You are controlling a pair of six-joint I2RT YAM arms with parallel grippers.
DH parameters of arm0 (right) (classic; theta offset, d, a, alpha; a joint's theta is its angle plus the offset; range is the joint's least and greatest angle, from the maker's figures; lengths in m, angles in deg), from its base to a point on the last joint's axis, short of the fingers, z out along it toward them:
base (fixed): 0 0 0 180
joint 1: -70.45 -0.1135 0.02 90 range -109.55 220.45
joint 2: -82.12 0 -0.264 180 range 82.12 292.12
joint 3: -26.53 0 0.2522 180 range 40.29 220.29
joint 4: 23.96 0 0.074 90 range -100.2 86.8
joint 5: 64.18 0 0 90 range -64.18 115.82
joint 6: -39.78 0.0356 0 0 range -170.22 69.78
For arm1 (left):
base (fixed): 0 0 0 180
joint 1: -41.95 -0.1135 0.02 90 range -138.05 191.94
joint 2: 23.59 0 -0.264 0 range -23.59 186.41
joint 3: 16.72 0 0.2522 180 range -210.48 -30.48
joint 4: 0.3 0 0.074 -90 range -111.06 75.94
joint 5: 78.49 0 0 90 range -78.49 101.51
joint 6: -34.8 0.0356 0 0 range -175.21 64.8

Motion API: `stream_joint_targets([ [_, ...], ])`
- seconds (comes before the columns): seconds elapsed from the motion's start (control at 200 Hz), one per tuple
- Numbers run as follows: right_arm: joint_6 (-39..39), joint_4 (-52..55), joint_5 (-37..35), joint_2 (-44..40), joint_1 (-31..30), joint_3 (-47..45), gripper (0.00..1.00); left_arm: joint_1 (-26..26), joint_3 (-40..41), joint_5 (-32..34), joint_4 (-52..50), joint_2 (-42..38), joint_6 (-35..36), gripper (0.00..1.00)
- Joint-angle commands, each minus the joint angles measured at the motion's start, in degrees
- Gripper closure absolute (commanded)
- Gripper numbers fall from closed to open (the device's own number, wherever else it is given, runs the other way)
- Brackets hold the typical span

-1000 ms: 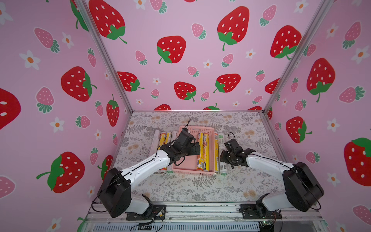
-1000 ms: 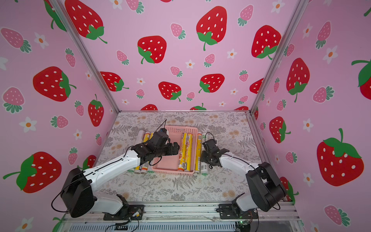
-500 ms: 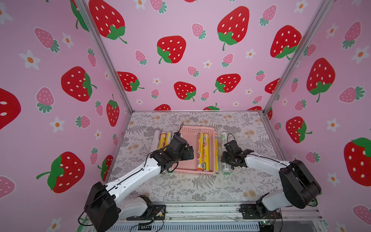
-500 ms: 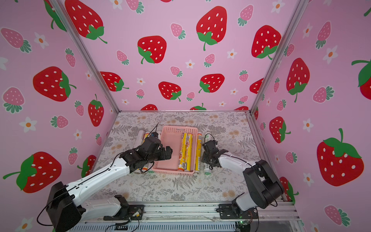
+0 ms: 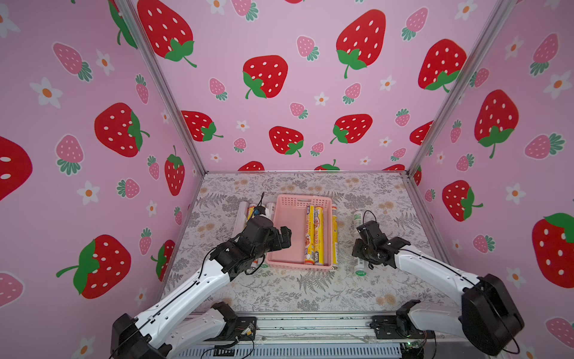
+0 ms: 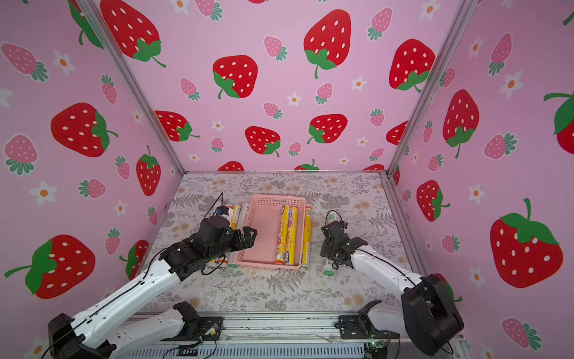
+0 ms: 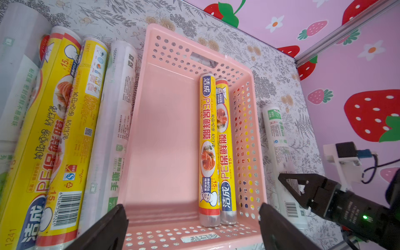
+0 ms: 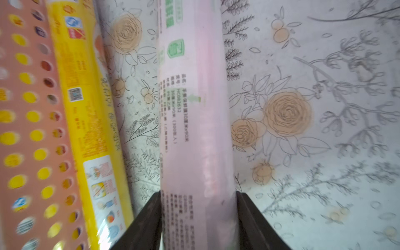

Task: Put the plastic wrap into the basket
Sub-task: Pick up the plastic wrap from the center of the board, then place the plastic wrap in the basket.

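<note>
Right claw [image 8: 198,194] around green-printed white roll [image 8: 192,108]

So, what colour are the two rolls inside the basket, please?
Both rolls are yellow with orange-red lettering, clearest in the left wrist view.

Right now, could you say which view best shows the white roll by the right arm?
The right wrist view: the white roll fills it, gripped by the right end effector. Both top views show it small and half hidden; the left wrist view, partly covered.
</note>
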Motion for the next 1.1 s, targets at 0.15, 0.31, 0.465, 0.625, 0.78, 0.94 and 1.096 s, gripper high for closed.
stream_joint_targets([
  [0.15, 0.55, 11.27, -3.60, -6.62, -1.10, 15.99, 0.70, -3.06, -4.40, -7.34, 6.14, 2.31, -0.77, 0.00],
  [0.31, 2.90, 9.14, -3.72, -1.23, -6.53, 22.57, 0.69, -4.41, -2.60, -9.63, 8.11, 1.63, 1.32, 0.00],
  [0.465, 6.18, 5.00, -4.76, 6.85, -12.50, 27.07, 0.70, -9.13, 2.18, -12.88, 8.29, -2.12, 0.86, 0.00],
  [0.625, 10.75, -1.01, -5.48, 13.14, -17.02, 28.48, 0.73, -14.06, 7.88, -16.71, 9.24, -6.94, 0.44, 0.00],
  [0.78, 13.47, -3.64, -8.76, 18.23, -21.68, 30.66, 0.73, -17.44, 9.10, -19.66, 7.46, -6.70, 0.61, 0.00],
  [0.94, 15.26, -6.15, -10.72, 22.27, -24.37, 31.97, 0.75, -17.68, 10.27, -20.55, 7.90, -6.30, 0.10, 0.00],
  [1.096, 16.02, -10.42, -14.07, 24.77, -27.49, 32.39, 0.78, -17.73, 11.95, -21.17, 8.90, -6.64, -0.61, 0.00],
])
